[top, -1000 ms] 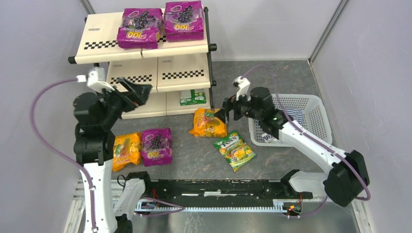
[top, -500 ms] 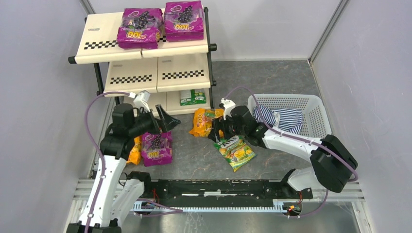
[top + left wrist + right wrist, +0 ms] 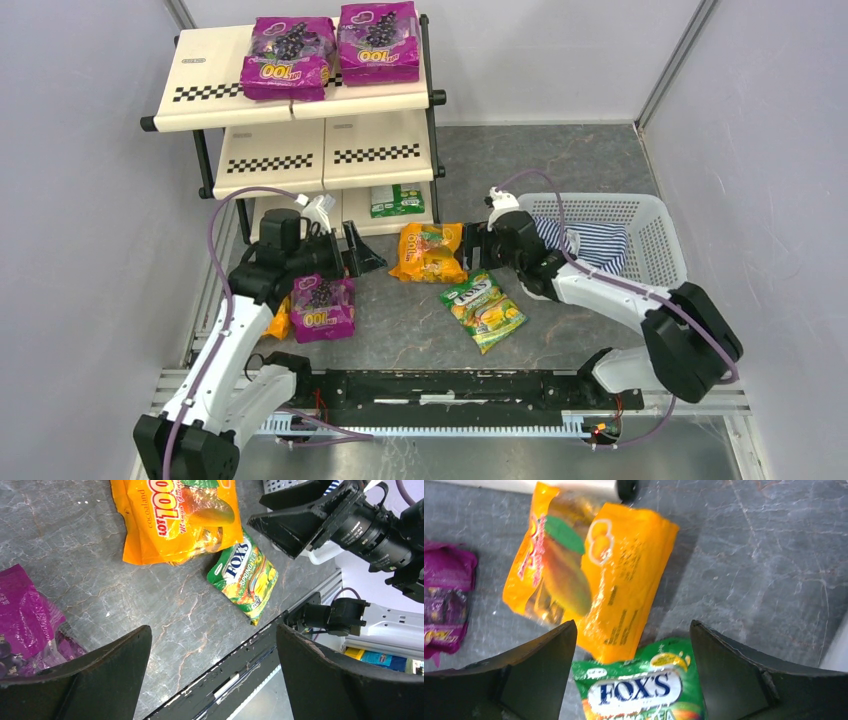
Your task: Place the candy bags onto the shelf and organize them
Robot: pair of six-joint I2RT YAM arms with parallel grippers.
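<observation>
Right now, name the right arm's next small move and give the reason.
Probably lower the right gripper onto the orange bag and close. Its jaws stand open just beside that bag's edge, and the bag lies loose on the table, not yet on the shelf.

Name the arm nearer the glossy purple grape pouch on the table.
Left. Left arm hangs over the pouch's far edge; right arm sits beyond the orange plastic bag.

On shelf (image 3: 210,80) top tier: two grape bags (image 3: 290,57), side by side. On bottom tier: small bag (image 3: 397,200). On bench (image 3: 560,165) before shelf: mango bag (image 3: 428,252), Fox's bag (image 3: 483,309) just right-front. In basket (image 3: 660,250), right: cloth (image 3: 585,245).
</observation>
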